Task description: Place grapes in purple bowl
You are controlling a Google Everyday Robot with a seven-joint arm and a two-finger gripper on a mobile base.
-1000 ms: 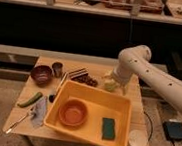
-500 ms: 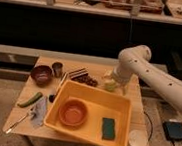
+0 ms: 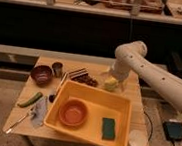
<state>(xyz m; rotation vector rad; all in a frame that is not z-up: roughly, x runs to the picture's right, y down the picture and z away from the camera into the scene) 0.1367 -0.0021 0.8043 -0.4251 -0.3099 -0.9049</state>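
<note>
One gripper (image 3: 115,79): well above the back right of the table (image 3: 95,69), high over a yellow fruit (image 3: 110,84). Its fingers are spread wide, and nothing looks to be held.
Grapes (image 3: 88,80): on the table behind the yellow tub (image 3: 123,104), left of the gripper and right up against the striped dark block (image 3: 78,74).
Purple bowl (image 3: 41,74): back left corner, well apart from the grapes, with the metal cup (image 3: 57,68) between it and the block.
Risk, wrong pick: the fruit is the nearest thing, so lowering and closing here would likely take it instead.
Risk, lookalike: block and bunch are both dark and sit close together. A reach slightly too far left could clamp or shove the block.
Risk, weak hold: the bunch is small and lumpy, and a pinch on one berry could let it drop.
Risk, carry: the way to the bowl passes over the block and the cup, so a low pass could tip the cup.
Risk, wrong bowl: the orange bowl (image 3: 73,112) in the tub is larger and nearer.
</note>
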